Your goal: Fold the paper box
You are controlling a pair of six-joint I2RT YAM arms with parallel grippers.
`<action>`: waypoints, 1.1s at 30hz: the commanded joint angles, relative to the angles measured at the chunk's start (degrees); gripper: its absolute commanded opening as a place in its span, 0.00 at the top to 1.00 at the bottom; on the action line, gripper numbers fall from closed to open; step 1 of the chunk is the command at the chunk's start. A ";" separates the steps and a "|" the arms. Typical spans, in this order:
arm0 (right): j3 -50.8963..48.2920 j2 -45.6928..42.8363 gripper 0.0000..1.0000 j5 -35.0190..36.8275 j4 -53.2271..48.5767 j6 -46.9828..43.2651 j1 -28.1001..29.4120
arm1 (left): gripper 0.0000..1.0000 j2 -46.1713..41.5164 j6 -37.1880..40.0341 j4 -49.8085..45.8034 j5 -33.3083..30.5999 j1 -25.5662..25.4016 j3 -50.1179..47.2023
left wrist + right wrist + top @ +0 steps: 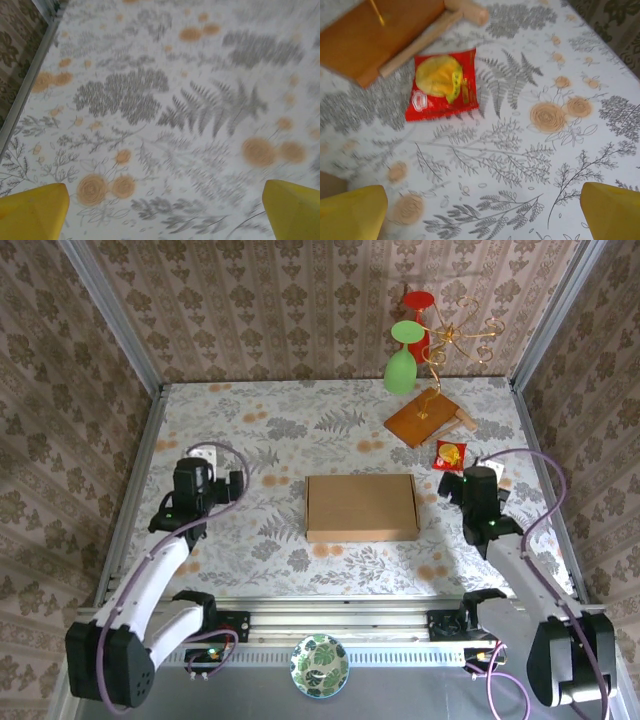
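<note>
one paper box (362,507) lies flat near the middle of the bench (250,430), a little toward the near edge, its lid looking closed. its long axis runs left to right, parallel with that near edge; which long side carries the hinge i can't tell. corrugated card like this should be light, stiff across the panels, yielding only at creases, and rather slick on its faces, so i'd take it by a flap edge or corner, not the flat top. the left gripper (160,212) hovers over bare bench toward the left edge, spread wide, holding nothing. the right gripper (482,212) is likewise wide and empty, near a red snack packet (445,85) toward the right edge.
</note>
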 commanded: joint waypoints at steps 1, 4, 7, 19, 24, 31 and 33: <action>-3.76 2.64 0.00 -1.59 21.42 -7.21 -0.03 | 0.00 6.55 5.85 8.32 7.85 5.36 -0.84; -4.87 8.32 0.00 -3.98 28.69 -7.86 -0.44 | 0.00 11.80 2.78 19.95 9.91 9.03 -4.38; -4.16 13.52 0.00 -7.23 35.14 -9.76 -1.52 | 0.00 16.60 0.40 34.73 11.16 11.69 -8.29; -4.01 30.75 0.00 -11.33 54.62 -8.46 -4.30 | 0.00 28.03 4.51 56.48 21.14 12.57 -10.04; -1.21 30.41 0.00 -5.15 48.81 -9.79 -1.27 | 0.00 31.08 1.39 68.48 16.45 13.49 -14.75; -1.40 30.44 0.00 -5.36 49.25 -9.91 -1.28 | 0.00 30.33 2.06 65.27 15.03 12.59 -13.78; -1.33 30.50 0.00 -5.28 49.30 -9.97 -1.28 | 0.00 30.47 2.07 65.41 14.79 12.66 -13.85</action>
